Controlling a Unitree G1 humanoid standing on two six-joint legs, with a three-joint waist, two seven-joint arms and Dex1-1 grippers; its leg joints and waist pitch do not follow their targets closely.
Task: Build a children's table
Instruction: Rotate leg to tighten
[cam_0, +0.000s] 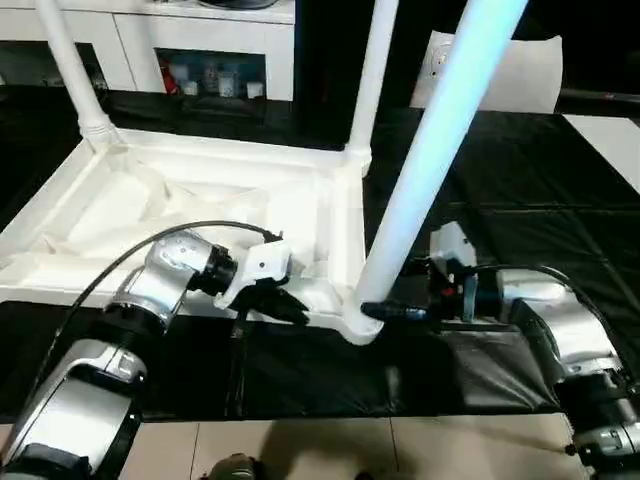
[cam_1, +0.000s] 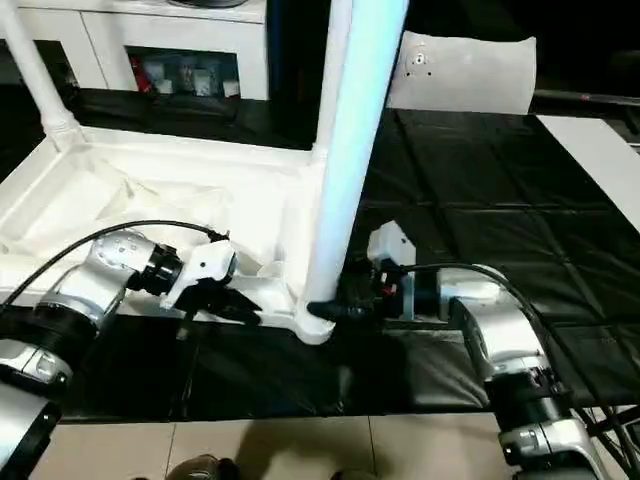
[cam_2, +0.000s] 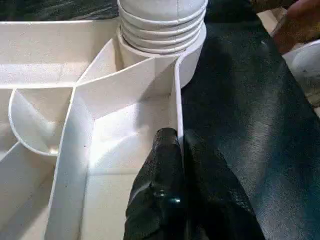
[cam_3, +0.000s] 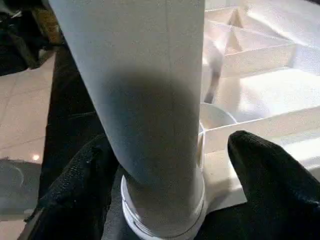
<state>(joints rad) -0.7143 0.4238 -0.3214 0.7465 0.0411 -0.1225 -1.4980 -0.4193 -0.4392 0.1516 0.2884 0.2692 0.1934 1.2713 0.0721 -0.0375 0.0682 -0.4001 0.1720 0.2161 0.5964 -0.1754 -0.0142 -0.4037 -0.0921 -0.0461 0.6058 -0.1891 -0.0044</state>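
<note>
The children's table top (cam_0: 120, 215) lies upside down on a black cloth, ribbed underside up. Three white legs stand in its corner sockets: one at the back left (cam_0: 70, 70), one at the back right (cam_0: 372, 80), and a near one (cam_0: 430, 150) in the front right socket (cam_0: 360, 325). My left gripper (cam_0: 290, 305) is shut on the near rim wall (cam_2: 177, 100), one finger on each side of it. My right gripper (cam_3: 170, 145) is at the base of the near leg (cam_3: 145, 100), open, with one finger (cam_3: 270, 170) clearly apart from the leg.
The black cloth (cam_0: 520, 180) spreads to the right and back. A white cabinet (cam_0: 210, 40) stands behind, with a whitish bag (cam_1: 460, 70) at the back right. A white sheet (cam_0: 610, 140) lies at the right edge. Tiled floor (cam_0: 330, 450) runs along the front.
</note>
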